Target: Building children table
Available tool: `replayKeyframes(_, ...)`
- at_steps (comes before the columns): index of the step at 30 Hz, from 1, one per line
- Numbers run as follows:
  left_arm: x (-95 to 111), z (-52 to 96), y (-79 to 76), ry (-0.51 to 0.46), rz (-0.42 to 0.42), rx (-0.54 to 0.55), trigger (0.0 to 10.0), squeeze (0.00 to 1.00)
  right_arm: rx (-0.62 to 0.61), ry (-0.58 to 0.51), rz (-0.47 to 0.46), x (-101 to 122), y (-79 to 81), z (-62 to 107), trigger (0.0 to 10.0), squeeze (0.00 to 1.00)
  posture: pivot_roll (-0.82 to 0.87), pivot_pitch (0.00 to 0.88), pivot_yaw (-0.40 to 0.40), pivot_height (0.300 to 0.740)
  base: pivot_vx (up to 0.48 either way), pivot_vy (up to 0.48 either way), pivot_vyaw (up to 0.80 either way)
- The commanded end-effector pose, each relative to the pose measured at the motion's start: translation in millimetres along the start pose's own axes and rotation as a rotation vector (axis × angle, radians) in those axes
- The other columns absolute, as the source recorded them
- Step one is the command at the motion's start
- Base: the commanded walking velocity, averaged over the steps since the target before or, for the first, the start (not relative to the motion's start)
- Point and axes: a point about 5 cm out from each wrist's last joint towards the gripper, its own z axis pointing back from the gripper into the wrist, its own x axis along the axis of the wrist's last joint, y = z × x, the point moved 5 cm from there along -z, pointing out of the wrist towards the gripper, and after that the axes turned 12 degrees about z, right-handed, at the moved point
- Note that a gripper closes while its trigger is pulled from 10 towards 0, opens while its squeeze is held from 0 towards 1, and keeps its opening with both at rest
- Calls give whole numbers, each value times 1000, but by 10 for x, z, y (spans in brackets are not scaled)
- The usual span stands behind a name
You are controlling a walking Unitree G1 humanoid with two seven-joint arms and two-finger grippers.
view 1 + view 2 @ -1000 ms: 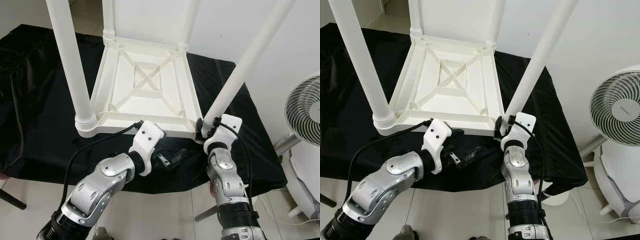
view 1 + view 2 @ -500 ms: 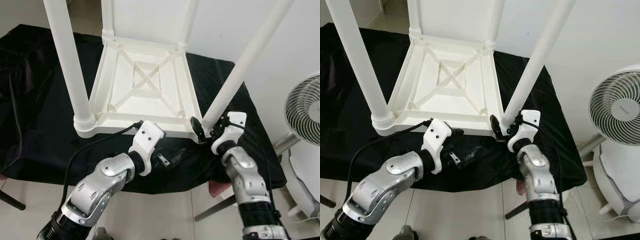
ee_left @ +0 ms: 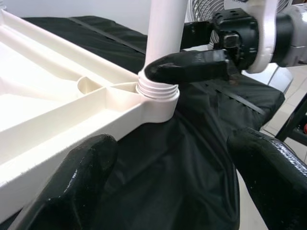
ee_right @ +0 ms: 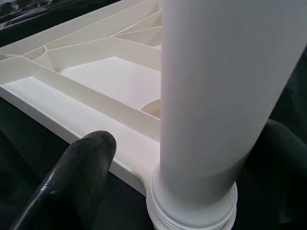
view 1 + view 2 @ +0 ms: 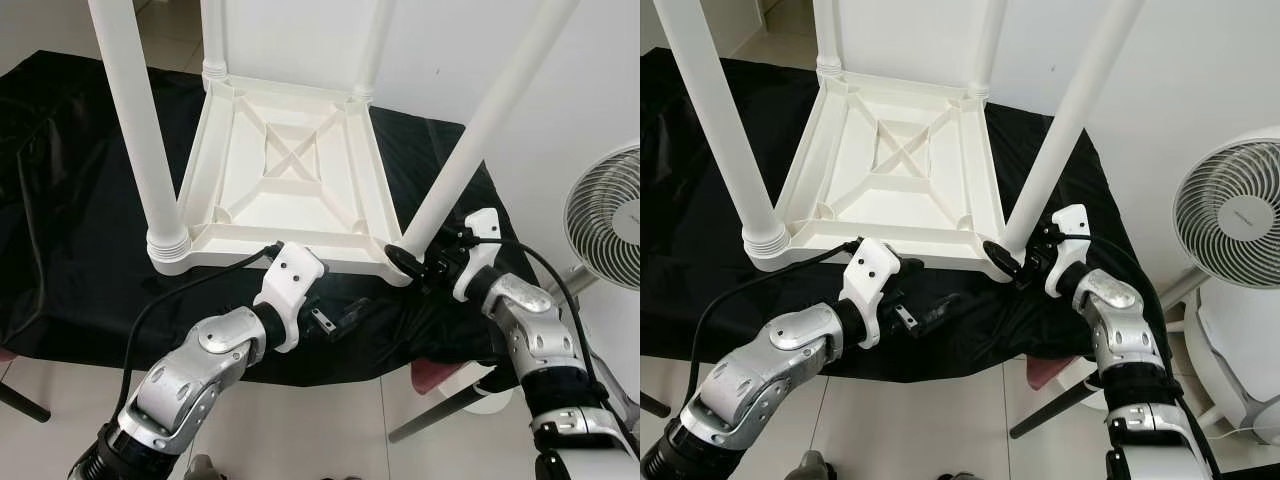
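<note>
white table leg (image 5: 478, 130) between the open fingers of right gripper at its base.

1 upturned white children table (image 5: 290, 180) is lying on 1 black cloth (image 5: 70, 200), 4 white legs (image 5: 135, 130) are rising from it, and 1 fan (image 5: 605, 215) is standing at right.

It looks like a room in a home: a pale tiled floor (image 5: 350, 425), a plain white wall (image 5: 1200, 80), and a white standing fan (image 5: 1228, 215) near the table covered with black cloth (image 5: 60, 200).
</note>
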Motion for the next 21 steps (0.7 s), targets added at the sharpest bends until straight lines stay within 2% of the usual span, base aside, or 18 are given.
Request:
replayKeyframes(1, -6, 12, -79, 11, 2, -52, 10000, 0, 34, 25, -8, -93, 70, -6, 3412, 0, 127, 122, -114, 740, 0, 0, 0)
replayKeyframes(2, -6, 12, -79, 11, 2, -52, 10000, 0, 34, 25, -8, -93, 70, -6, 3412, 0, 127, 122, -114, 740, 0, 0, 0)
replayKeyframes(3, -5, 17, -75, 10, 3, -50, 10000, 0, 36, 28, -20, -116, 77, -13, 0, 0, 127, 122, -114, 740, 0, 0, 0)
replayKeyframes(15, -16, 58, -78, 16, 7, -39, 10000, 0, -11, 24, -82, -246, 46, 14, 0, 0, 138, 137, -112, 740, 0, 0, 0)
replayKeyframes(18, -16, 58, -83, 19, 9, -43, 10000, 0, -126, 25, -99, -269, -49, 54, 0, 0, 130, 139, -110, 740, 0, 0, 0)
replayKeyframes(20, -16, 58, -83, 19, 9, -43, 10000, 0, -126, 25, -99, -269, -49, 54, 0, 0, 130, 139, -110, 740, 0, 0, 0)
replayKeyframes(21, -18, 58, -84, 20, 9, -44, 10000, 0, -163, 29, -103, -277, -71, 61, 0, 0, 124, 139, -111, 740, 0, 0, 0)
